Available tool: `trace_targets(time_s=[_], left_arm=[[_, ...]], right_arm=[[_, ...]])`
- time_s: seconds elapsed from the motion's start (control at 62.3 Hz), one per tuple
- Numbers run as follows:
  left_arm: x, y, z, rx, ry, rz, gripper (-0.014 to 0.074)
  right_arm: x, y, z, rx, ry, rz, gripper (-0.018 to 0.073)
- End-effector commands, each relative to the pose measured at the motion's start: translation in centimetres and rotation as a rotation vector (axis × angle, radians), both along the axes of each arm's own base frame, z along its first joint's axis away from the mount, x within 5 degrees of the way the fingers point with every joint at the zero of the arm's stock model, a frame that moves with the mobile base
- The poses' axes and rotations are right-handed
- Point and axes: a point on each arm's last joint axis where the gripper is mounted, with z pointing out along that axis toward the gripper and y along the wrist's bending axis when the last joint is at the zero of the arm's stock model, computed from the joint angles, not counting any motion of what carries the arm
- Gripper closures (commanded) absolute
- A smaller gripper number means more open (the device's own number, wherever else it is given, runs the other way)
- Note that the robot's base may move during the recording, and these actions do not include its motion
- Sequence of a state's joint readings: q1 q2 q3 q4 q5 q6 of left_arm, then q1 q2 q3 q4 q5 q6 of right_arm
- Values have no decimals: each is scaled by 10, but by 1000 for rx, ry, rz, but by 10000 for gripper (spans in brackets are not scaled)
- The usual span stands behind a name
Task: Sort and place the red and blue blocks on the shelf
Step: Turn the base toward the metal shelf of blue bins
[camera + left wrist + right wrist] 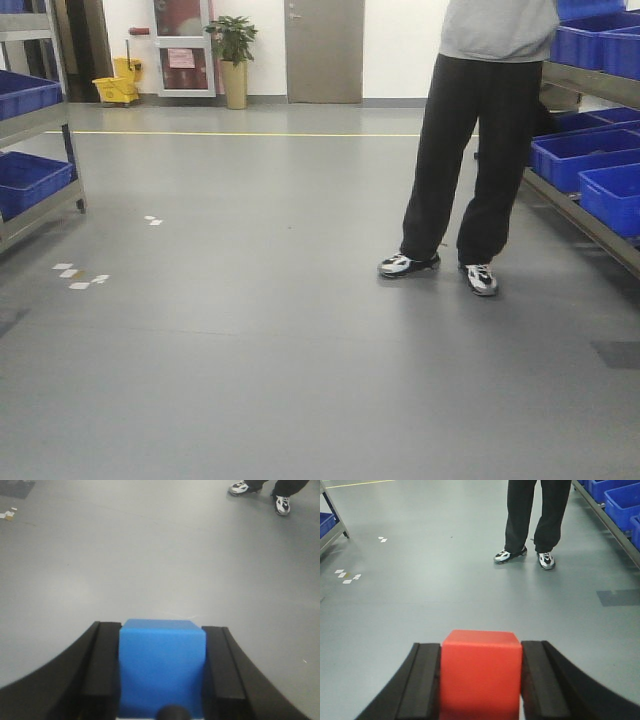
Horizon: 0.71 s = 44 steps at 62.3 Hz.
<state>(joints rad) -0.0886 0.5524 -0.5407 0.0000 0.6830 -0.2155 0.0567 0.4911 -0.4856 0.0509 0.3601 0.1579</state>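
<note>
The left gripper [162, 630] is clamped on the blue block [162, 672], its black pads [102, 665] flat against opposite side faces. The right gripper [481, 640] grips the red block [480, 680] the same way, both above the bare grey floor [420, 605]. The cubes look light, rigid and matte, so a square hold on flat opposite faces should stay firm, while a pinch near a corner could let them twist. The shelf [590, 220] stands well apart.

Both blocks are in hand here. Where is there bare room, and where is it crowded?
Bare grey floor runs wide between the left shelf and the person's shoes, broken only by white tape marks. Crowded: that shelf and the right shelf both carry blue bins.
</note>
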Motion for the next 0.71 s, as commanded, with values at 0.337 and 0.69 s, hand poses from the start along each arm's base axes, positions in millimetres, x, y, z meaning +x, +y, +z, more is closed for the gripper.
trace_targets(time_s=[0.337,0.69], left_arm=[[4,-1,15,-23,-97,4,472],[4,-1,15,-23,-97,4,472]], right_arm=[[1,-1,17,-8,-116,-11,510],[1,-1,17,-8,-116,-11,510]])
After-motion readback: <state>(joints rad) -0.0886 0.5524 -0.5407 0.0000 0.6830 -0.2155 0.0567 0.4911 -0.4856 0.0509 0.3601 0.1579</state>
